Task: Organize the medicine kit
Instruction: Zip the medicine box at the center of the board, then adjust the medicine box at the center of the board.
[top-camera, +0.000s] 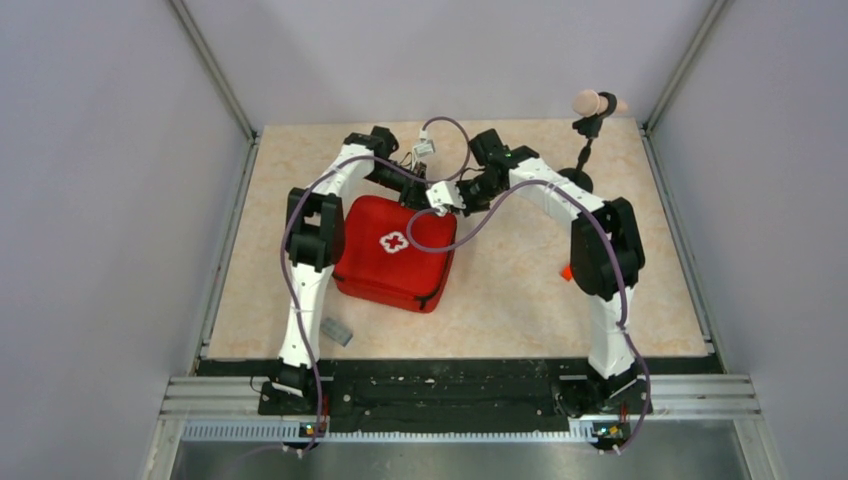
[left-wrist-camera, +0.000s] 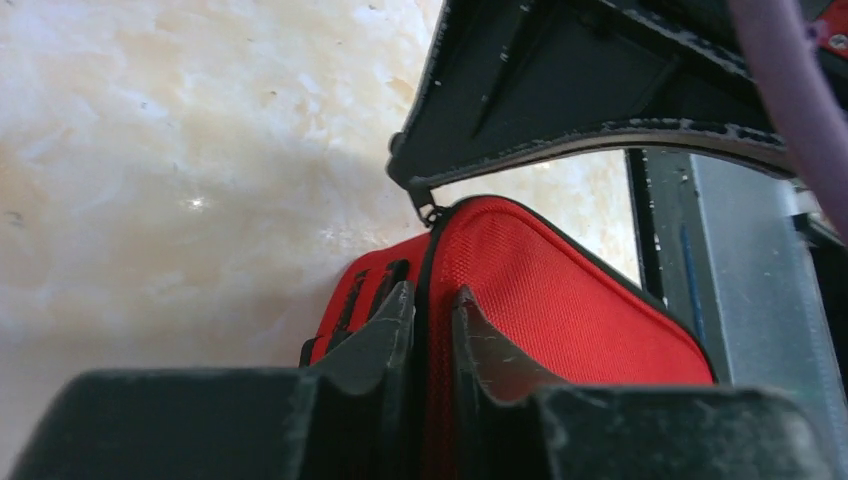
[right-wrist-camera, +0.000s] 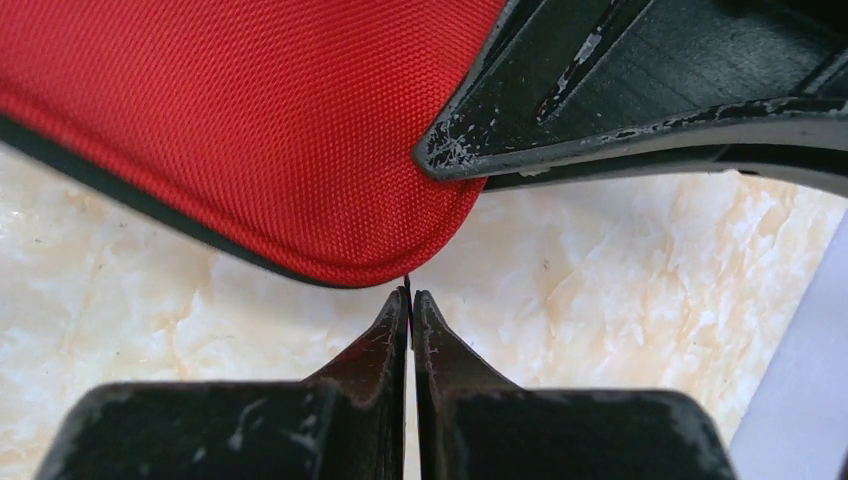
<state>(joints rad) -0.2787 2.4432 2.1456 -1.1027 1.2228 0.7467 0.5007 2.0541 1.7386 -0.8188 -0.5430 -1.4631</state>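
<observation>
The red medicine kit lies closed on the table with its white cross facing up. Both grippers meet at its far right corner. My left gripper pinches the kit's edge, one finger on the black zipper edging and the other on the red fabric. My right gripper is shut just off the rounded corner of the kit, with a thin black zipper pull nipped between its tips. From above, the left gripper and right gripper sit close together.
A small grey block lies near the left arm's base. A small orange-red block peeks out beside the right arm. A black stand with a pink head rises at the far right corner. Walls enclose the table.
</observation>
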